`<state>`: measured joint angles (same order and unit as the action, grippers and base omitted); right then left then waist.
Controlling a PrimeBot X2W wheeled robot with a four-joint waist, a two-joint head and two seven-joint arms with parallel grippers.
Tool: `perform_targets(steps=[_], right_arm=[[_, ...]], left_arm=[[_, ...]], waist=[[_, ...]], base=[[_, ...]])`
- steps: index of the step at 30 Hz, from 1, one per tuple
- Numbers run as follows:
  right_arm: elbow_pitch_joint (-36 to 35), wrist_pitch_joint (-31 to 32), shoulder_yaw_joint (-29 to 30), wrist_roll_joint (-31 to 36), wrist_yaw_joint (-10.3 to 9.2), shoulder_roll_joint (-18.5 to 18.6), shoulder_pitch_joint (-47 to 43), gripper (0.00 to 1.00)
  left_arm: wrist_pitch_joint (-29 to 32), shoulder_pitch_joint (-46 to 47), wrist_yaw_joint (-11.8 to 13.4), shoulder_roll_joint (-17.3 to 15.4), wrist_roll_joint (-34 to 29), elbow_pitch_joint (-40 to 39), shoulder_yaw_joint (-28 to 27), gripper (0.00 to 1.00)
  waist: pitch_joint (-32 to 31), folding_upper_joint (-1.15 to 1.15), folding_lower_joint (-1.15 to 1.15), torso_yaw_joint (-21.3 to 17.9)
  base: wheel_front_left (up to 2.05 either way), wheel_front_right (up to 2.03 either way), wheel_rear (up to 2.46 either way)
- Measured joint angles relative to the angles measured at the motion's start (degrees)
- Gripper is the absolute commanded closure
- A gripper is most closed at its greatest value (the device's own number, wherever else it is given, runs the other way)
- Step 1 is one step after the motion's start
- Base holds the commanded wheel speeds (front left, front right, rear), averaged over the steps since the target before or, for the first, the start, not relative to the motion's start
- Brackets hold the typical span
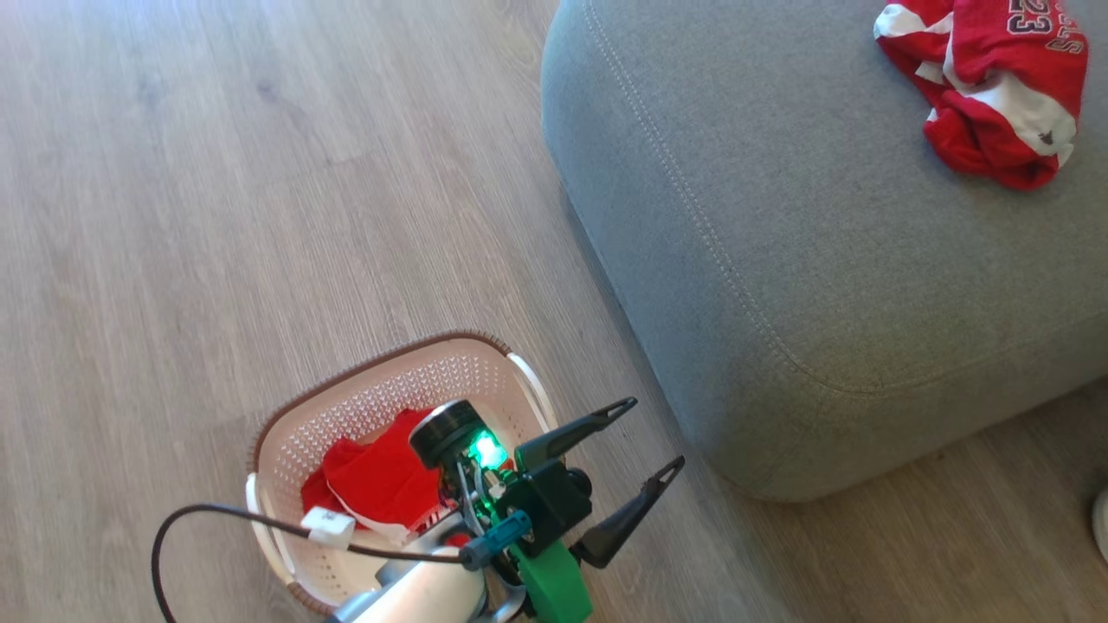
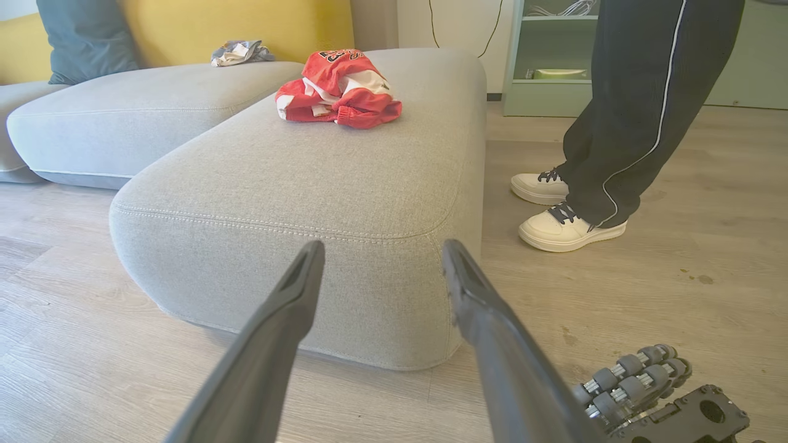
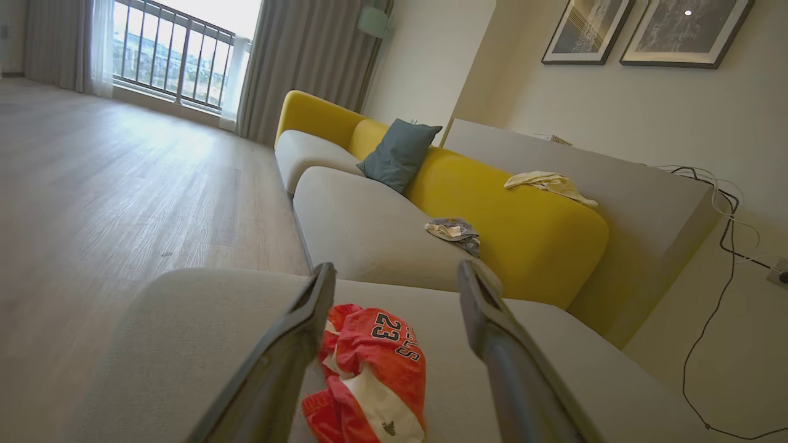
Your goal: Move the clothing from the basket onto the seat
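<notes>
A red jersey [image 1: 987, 78] with white trim and "23" lies crumpled on the grey seat [image 1: 822, 242]. Red cloth [image 1: 381, 480] with white trim sits in the cream basket [image 1: 372, 363] on the floor left of the seat. My left gripper [image 1: 651, 433] hangs open and empty just right of the basket, fingers pointing toward the seat's side [image 2: 308, 184]. In the left wrist view the open left gripper [image 2: 383, 246] faces the seat with the jersey [image 2: 338, 92] on top. My right gripper [image 3: 395, 269] stands open above the seat [image 3: 184, 320], with the jersey [image 3: 375, 369] lying free below its fingers.
A person stands right of the seat, in dark trousers and white shoes [image 2: 572, 227]; a shoe [image 1: 1101, 519] shows at the head view's right edge. A yellow-backed sofa [image 3: 492, 209] with a teal cushion [image 3: 400, 154] and small cloths lies beyond. Cables run along the wall [image 3: 720, 258].
</notes>
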<state>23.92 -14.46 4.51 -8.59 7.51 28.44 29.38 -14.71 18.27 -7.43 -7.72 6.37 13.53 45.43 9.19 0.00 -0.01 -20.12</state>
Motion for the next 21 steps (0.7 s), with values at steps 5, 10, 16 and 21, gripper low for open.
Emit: perform_targets(steps=[5, 10, 16, 21], right_arm=[[-10.1, 0.0, 1.9, 0.0, 0.00, -4.1, -8.1, 0.00], [-17.6, 0.0, 3.0, -0.1, 0.00, -8.4, -14.6, 0.00], [-22.4, 0.0, 1.2, -6.6, -0.01, -12.7, -19.6, 0.00], [-23.0, 0.0, -4.5, -10.3, 0.00, -12.1, -23.2, 0.00]], left_arm=[[0.0, -0.6, 0.0, 0.4, 0.0, -0.1, -1.0, 0.00], [0.0, -1.0, 0.0, 0.6, 0.0, -0.1, -1.1, 0.00], [0.0, -1.1, 0.0, 0.7, 0.0, -0.1, -1.7, 0.00], [0.0, -1.1, 0.0, 0.8, 0.0, -0.1, -1.9, 0.00]], waist=[[-0.7, 0.00, 0.00, 0.6], [-1.0, 0.00, 0.00, 1.4], [-0.9, 0.00, 0.00, 2.3], [-0.7, 0.00, 0.00, 3.7]], base=[[0.00, 0.00, 0.00], [0.00, 0.00, 0.00], [0.00, 0.00, 0.00], [0.00, 0.00, 0.00]])
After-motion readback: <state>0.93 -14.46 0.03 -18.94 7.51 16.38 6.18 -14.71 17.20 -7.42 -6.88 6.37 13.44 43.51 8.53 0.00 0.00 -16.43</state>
